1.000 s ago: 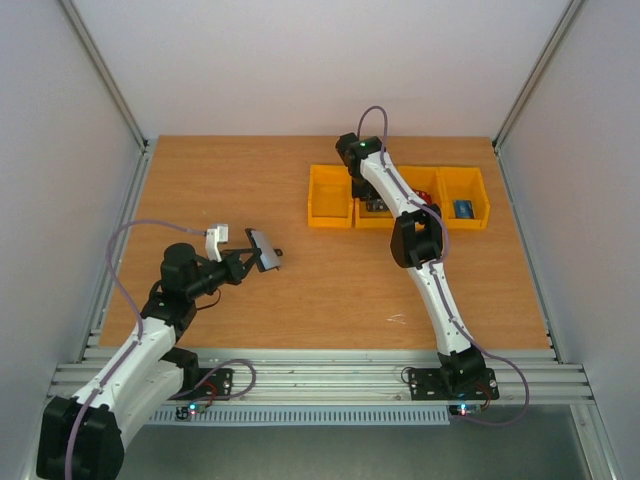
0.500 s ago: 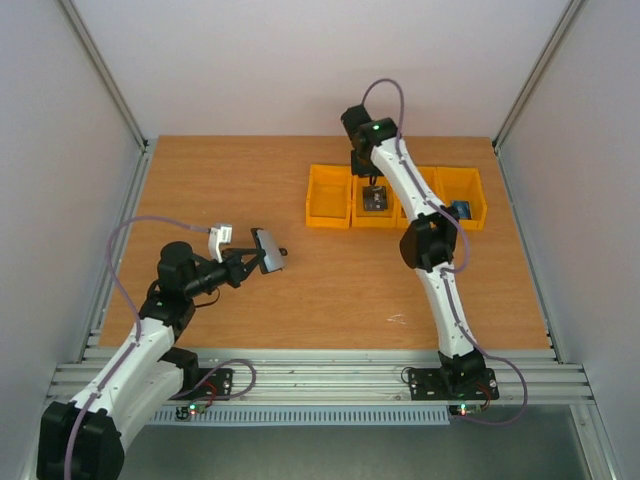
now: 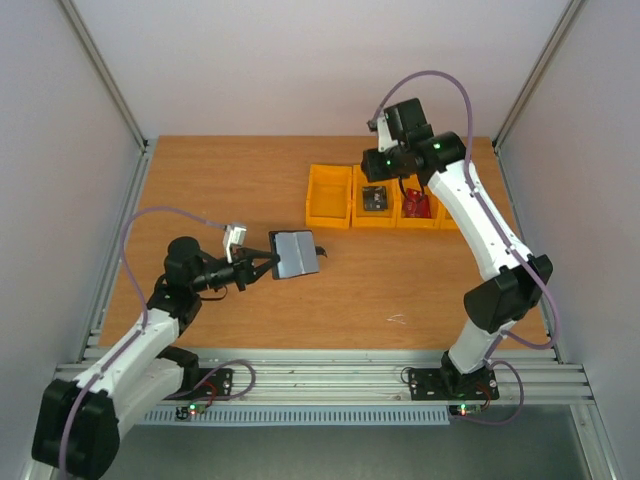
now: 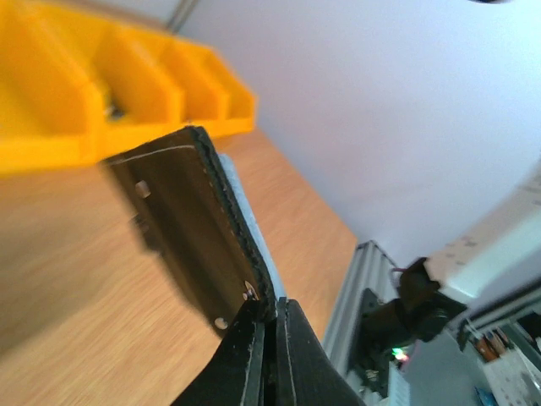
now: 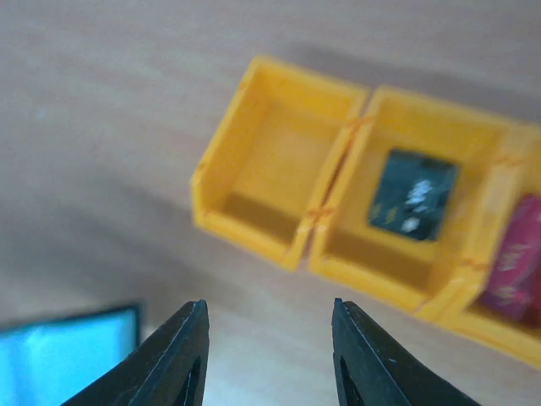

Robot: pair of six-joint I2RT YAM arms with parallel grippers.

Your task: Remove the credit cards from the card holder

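My left gripper (image 3: 268,264) is shut on the left edge of the black card holder (image 3: 296,253), holding it above the table with its grey-blue face up. In the left wrist view the card holder (image 4: 182,228) rises at a slant, its dark back showing, from the closed left gripper (image 4: 272,304). My right gripper (image 5: 267,303) hangs open and empty high above the yellow bins. A dark credit card (image 3: 374,198) lies in the second bin, also seen as the dark card (image 5: 413,194) from the right wrist. A red credit card (image 3: 418,203) lies in the third bin.
A row of yellow bins (image 3: 328,215) stands at the back right of the wooden table; its leftmost bin (image 5: 245,228) holds nothing. The right arm crosses over the row's right end. Metal rails run along the table's near edge and its sides.
The right gripper lifted up and back from the second bin and opened, leaving the dark card there. The left arm carried the card holder rightward and turned its face up.
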